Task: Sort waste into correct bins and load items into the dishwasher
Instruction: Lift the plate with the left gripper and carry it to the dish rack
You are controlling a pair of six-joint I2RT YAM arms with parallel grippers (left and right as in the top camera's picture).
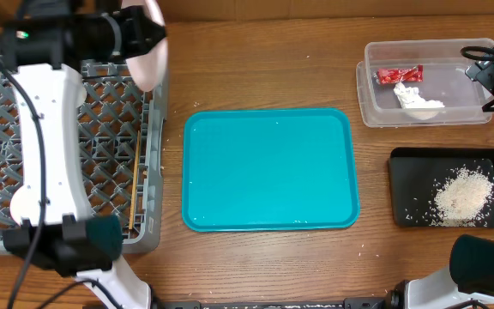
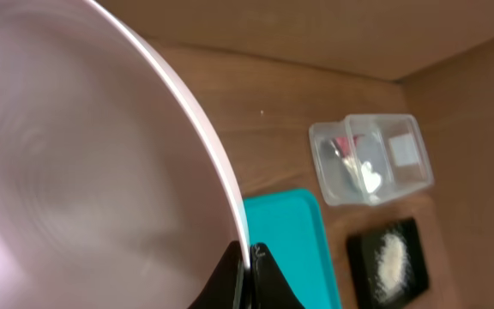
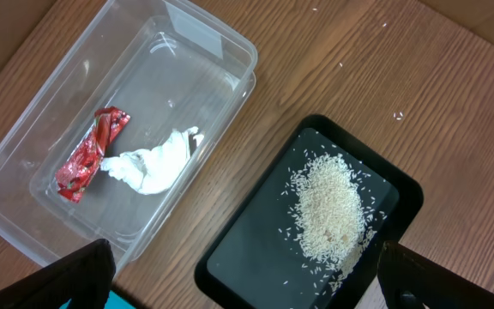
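My left gripper is shut on the rim of the round white plate and holds it on edge above the far right corner of the grey dish rack; the plate also shows in the overhead view. The chopsticks lie along the rack's right side. The clear tub holds the red wrapper and the white napkin. The black tray holds the white rice. My right gripper is open and empty near the right end of the clear tub. Parts of other white dishes show in the rack beside my left arm.
The large teal tray lies in the middle of the wooden table, between the rack and the two bins. My left arm stretches over the rack and hides much of its floor. A few stray rice grains lie on the wood.
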